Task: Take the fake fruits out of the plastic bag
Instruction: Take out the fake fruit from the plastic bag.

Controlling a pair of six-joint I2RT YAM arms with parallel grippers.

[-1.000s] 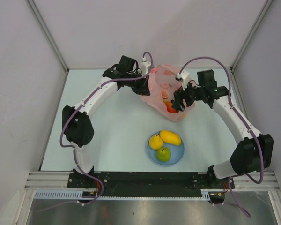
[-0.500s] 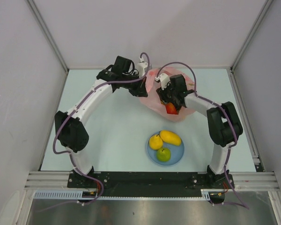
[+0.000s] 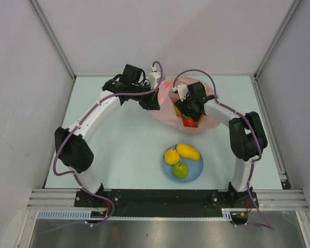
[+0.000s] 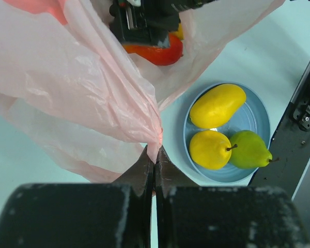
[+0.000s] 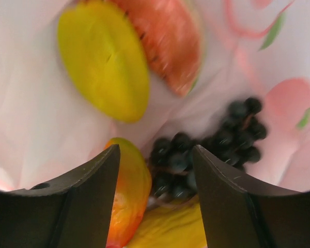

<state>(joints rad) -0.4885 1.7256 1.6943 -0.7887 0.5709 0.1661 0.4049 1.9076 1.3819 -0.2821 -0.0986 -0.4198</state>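
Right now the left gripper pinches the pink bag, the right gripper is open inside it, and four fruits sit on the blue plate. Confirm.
Wrong count: the blue plate holds three fruits, a mango, a yellow pear and a green pear, as the left wrist view shows. The left gripper pinches the pink bag; the right gripper is open inside it.

The plastic bag [image 4: 82,98] is showing as thin, crinkled, translucent pink film. The fake fruits [image 4: 217,105] on the blue plate [image 4: 256,118] are gleaming like smooth glossy plastic; the grape bunch [image 5: 217,139], somewhat blurred, is perhaps shining too.
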